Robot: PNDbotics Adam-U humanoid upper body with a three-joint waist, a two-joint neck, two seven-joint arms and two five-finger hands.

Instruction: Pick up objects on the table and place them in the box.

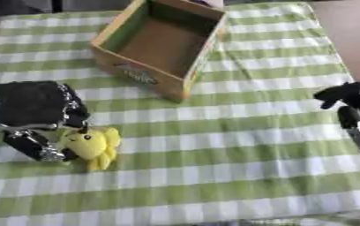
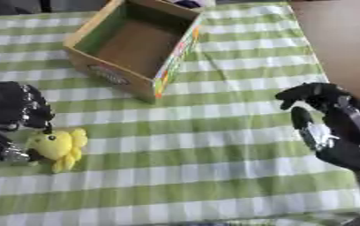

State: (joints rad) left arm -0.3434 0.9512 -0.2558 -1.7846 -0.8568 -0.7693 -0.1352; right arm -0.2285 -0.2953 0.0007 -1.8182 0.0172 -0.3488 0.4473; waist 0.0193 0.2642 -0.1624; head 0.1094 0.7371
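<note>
A small yellow plush toy [image 1: 94,142] lies on the green-and-white checked cloth [image 1: 237,145] at the left. My left hand [image 1: 32,106] is over its left side. The curled fingers [image 1: 76,115] touch the toy's top and the thumb [image 1: 38,148] presses its left flank, so the toy is pinched between them while it rests on the cloth. The open cardboard box [image 1: 161,44] stands at the back centre, tilted askew, and its brown floor shows nothing inside. My right hand [image 2: 330,126] hovers at the right edge with relaxed fingers, holding nothing.
The brown table surface [image 2: 345,39] shows past the cloth's right edge. A wide stretch of cloth lies between the toy and my right hand. The box's near corner [image 1: 175,92] points toward the middle of the cloth.
</note>
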